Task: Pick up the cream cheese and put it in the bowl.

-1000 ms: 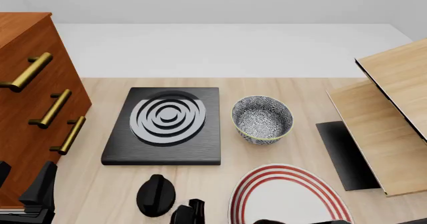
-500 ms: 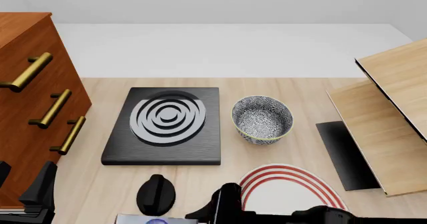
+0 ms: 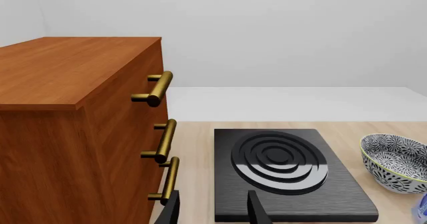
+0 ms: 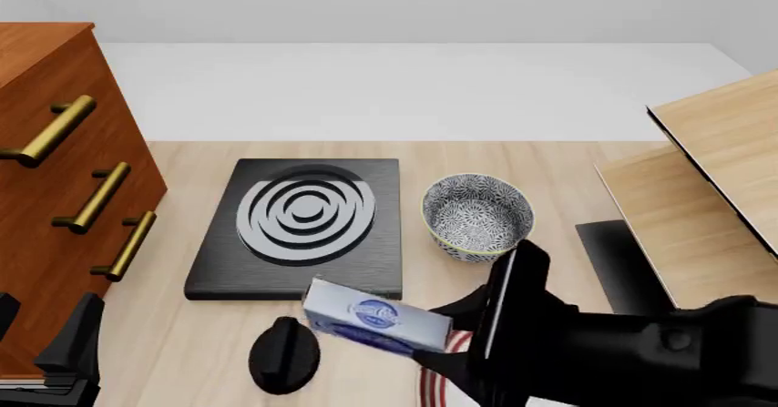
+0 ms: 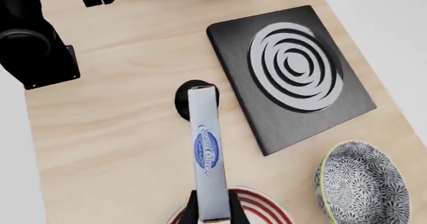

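Observation:
The cream cheese [image 4: 374, 323], a white and pale-blue box with a blue oval logo, hangs tilted above the table's front, in front of the stove. My right gripper [image 4: 447, 336] is shut on its end; in the right wrist view the box [image 5: 205, 151] sticks out from between the fingers [image 5: 193, 210]. The patterned bowl [image 4: 478, 216] stands empty farther back and a little right of the box, and also shows in the wrist views [image 5: 360, 184] [image 3: 395, 161]. My left gripper [image 3: 213, 211] is open with nothing in it, low at the left [image 4: 73, 339] beside the cabinet.
A black stove plate [image 4: 304, 229] with grey rings lies left of the bowl. A black knob [image 4: 283, 354] sits below the box. A red-striped plate [image 5: 263, 204] lies under my right arm. A wooden cabinet [image 4: 55, 198] stands at the left, wooden boards [image 4: 711, 207] at the right.
My right arm has come up from the lower edge, carrying the cream cheese up and forward toward the bowl. The left arm has not moved.

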`<action>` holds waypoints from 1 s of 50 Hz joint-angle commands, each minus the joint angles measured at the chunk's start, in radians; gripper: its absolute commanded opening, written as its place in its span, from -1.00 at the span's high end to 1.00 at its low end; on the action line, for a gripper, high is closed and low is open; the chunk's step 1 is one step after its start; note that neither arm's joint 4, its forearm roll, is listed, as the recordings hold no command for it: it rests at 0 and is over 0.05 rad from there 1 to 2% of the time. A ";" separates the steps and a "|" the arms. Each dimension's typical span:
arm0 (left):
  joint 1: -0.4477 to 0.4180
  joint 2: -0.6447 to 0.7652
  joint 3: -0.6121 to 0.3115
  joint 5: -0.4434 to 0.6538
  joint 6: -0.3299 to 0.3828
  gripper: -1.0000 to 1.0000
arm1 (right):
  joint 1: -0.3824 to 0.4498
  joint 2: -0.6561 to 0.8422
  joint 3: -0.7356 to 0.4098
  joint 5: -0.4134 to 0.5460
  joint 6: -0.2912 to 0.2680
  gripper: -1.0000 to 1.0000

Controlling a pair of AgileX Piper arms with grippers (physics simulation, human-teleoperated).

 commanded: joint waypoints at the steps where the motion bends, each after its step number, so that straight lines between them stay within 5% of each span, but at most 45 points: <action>1: 0.000 0.000 0.000 0.000 0.000 -1.00 | -0.113 -0.082 -0.074 0.166 -0.003 1.00; 29: 0.000 0.000 0.000 0.000 0.000 -1.00 | -0.404 -0.009 -0.262 0.402 -0.127 1.00; 50: 0.000 0.000 0.000 0.000 0.000 -1.00 | -0.492 0.058 -0.362 0.472 -0.148 1.00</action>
